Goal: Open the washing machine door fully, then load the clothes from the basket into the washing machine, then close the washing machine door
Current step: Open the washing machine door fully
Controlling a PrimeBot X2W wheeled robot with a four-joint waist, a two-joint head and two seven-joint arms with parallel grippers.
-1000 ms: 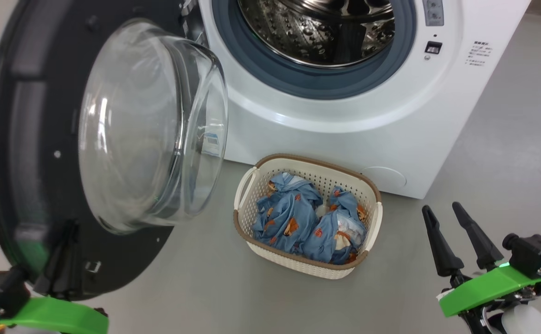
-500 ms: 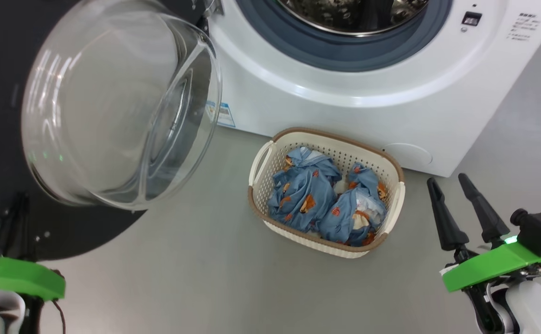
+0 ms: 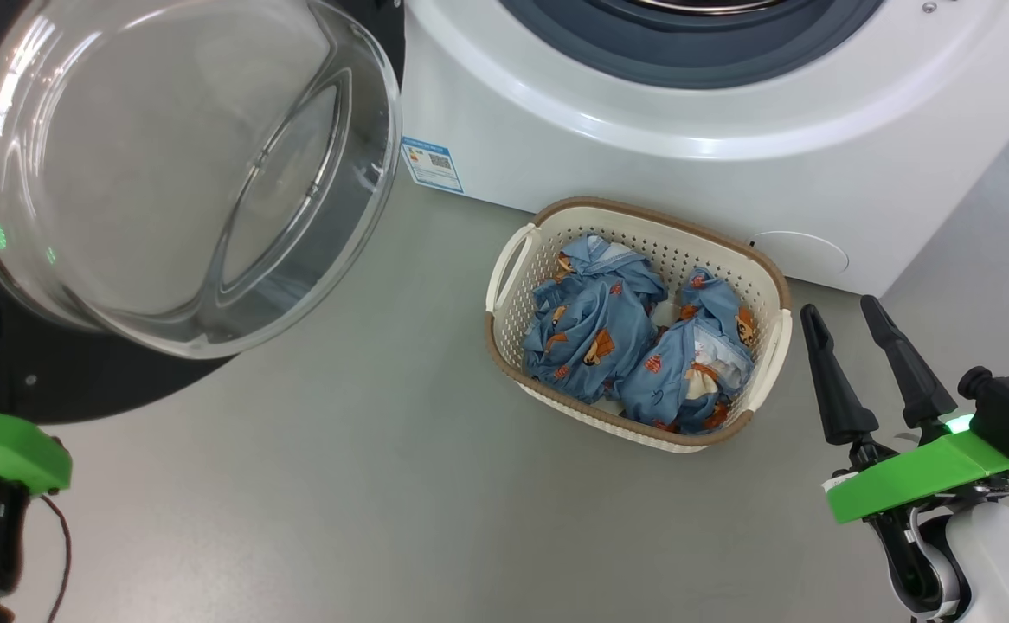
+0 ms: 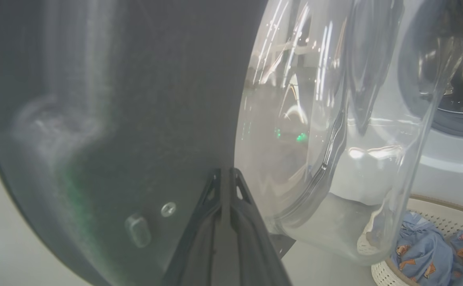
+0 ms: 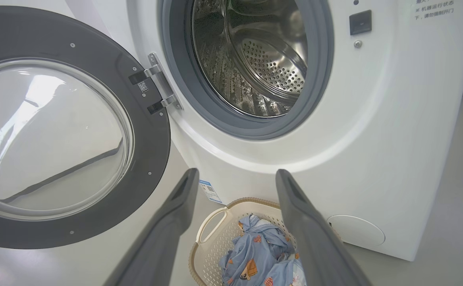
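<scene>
The washing machine door (image 5: 152,151) stands wide; the clothes (image 3: 595,333) wait in the basket (image 3: 660,242).
The left gripper (image 4: 225,174), fingers pinched together on nothing, leans its tips against the door's dark ring beside the glass, apparently pushing it open. The right gripper (image 3: 838,307), spread and empty, hovers just right of the basket, near the washing machine (image 3: 643,156).

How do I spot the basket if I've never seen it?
Find the white front-loading washing machine with its round black glass-domed door open. On the grey floor before it sits a small cream perforated plastic basket. Only it has a brown woven-look rim and blue printed clothes inside.
</scene>
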